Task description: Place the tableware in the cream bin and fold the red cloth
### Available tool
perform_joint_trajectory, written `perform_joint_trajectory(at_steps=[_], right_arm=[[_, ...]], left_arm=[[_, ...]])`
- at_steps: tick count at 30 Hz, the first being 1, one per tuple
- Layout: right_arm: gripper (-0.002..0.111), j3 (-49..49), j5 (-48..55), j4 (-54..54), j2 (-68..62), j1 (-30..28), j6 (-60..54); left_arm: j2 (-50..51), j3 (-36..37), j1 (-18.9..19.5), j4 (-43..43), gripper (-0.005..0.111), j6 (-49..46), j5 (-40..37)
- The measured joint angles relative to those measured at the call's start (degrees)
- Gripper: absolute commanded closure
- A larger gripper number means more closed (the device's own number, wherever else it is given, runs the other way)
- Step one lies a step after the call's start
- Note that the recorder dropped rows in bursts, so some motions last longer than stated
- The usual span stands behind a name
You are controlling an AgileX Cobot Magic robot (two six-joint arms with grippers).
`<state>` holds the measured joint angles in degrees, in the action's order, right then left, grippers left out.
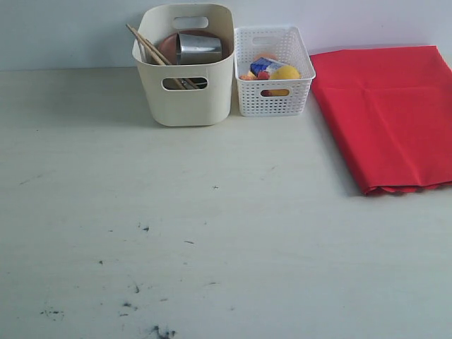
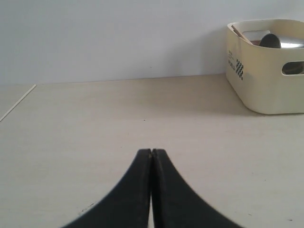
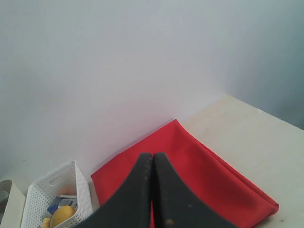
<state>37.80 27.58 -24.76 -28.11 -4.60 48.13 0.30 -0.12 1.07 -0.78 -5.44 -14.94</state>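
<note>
Jaws together, nothing between them: so it stands with my left gripper (image 2: 151,152) and my right gripper (image 3: 152,155) alike. The black fingers (image 2: 135,190) of the left one meet along a thin seam and hang low over the bare pale table (image 1: 212,233). The right one sits higher, with the wall behind it.

Out from the left gripper, across open tabletop, stands the cream bin (image 1: 187,106) at the far side of the table, a little left of the middle. A small black checkered mark (image 2: 240,69) shows on one of its end walls. Inside it I can see the shiny steel cup (image 1: 199,48) lying on its side, the tan chopsticks (image 1: 147,44) leaning up over the left rim, and a reddish-brown round plate (image 1: 167,46) standing on edge behind the cup. What else lies deeper in the bin I cannot tell.

Just right of the bin, almost touching it, is the lower white lattice basket (image 1: 275,99) with toy food in it: a yellow lemon (image 1: 285,73) and a blue-and-white milk carton (image 1: 265,66) among other small pieces.

Right of the basket, at the far right of the table, the red cloth (image 1: 388,113) lies flat and folded, its layered edges showing along the near side. Its right part runs out of the exterior view.

Dark specks (image 1: 141,289) dot the near-left tabletop.
</note>
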Motion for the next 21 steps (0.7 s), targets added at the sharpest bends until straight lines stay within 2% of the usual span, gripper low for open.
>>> perform_joint_trajectory(at_steps=[17,19,21], right_arm=[[0.108,-0.05,-0.13,0.5,0.0,0.0,0.0],[0.108,-1.73,-0.78,8.1,1.2,0.0,-3.96],[0.108,-5.57,-1.14,19.38,2.89,0.0,-15.48]], left_arm=[[0.0,0.0,0.0,-0.13,0.104,-0.09,0.0],[0.0,0.0,0.0,-0.13,0.104,-0.09,0.0],[0.0,0.0,0.0,-0.13,0.104,-0.09,0.0]])
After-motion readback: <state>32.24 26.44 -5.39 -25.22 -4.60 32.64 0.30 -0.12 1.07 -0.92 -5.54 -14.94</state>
